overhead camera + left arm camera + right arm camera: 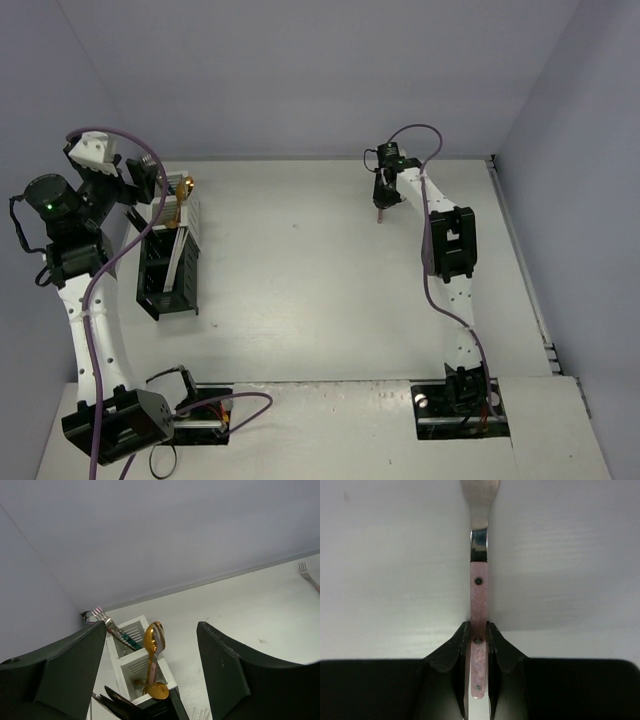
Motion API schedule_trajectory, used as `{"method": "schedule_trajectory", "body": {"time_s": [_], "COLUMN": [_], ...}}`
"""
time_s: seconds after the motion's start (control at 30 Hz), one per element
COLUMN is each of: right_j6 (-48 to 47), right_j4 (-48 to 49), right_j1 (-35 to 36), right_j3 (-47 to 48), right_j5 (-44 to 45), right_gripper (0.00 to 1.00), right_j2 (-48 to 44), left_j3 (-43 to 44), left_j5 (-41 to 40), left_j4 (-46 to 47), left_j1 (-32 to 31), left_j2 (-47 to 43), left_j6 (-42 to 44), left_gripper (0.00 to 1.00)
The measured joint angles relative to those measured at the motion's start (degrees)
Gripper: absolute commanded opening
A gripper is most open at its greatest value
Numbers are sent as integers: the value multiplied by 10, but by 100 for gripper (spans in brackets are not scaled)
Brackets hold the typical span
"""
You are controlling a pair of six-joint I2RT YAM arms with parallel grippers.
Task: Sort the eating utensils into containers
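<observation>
My right gripper [479,632] is shut on the pink handle of a silver fork [479,595] and holds it over the table's far middle [381,205]. My left gripper [151,626] is open and empty, high above the white caddy [131,656] at the far left [190,215]. Gold spoons [152,645] stand in the white caddy's near compartment. A teal-handled fork [116,630] leans in its far one. The black caddy [160,275] adjoins it on the near side, with black knives [117,702] in it.
Grey walls close the table on the left, back and right. The white caddy stands close to the back left corner. The arm bases [190,415] sit at the near edge.
</observation>
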Motion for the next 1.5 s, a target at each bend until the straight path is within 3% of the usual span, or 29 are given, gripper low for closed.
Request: {"method": "schedule_trajectory", "body": {"time_s": [0.13,0.33,0.47,0.7,0.9,1.1,1.5], "right_j6": [-31,-91,-136,-206,-245,-263,-270], "right_j4": [-14,-44,-38,-7,25,38,43], "right_j1": [3,26,57,142,238,311,347], "right_j3": [-76,-115,-113,-100,-127,-155,-166], "right_j5": [-60,-143,-197,-251,-223,-180,-136], "right_gripper": [0,0,0,0,0,0,0], "right_j2": [-53,-127,-213,-341,-395,-401,-401], "left_j3": [8,45,96,18,-62,-88,-100], "left_j5": [2,13,49,103,91,55,-4], "left_j4": [-13,-55,-37,45,51,55,77], "left_j1": [0,0,0,-53,-157,-226,-255], "left_j2": [0,11,32,31,34,34,45], "left_j6": [-6,-56,-164,-392,-470,-498,-512], "left_gripper": [69,69,69,69,69,69,66]}}
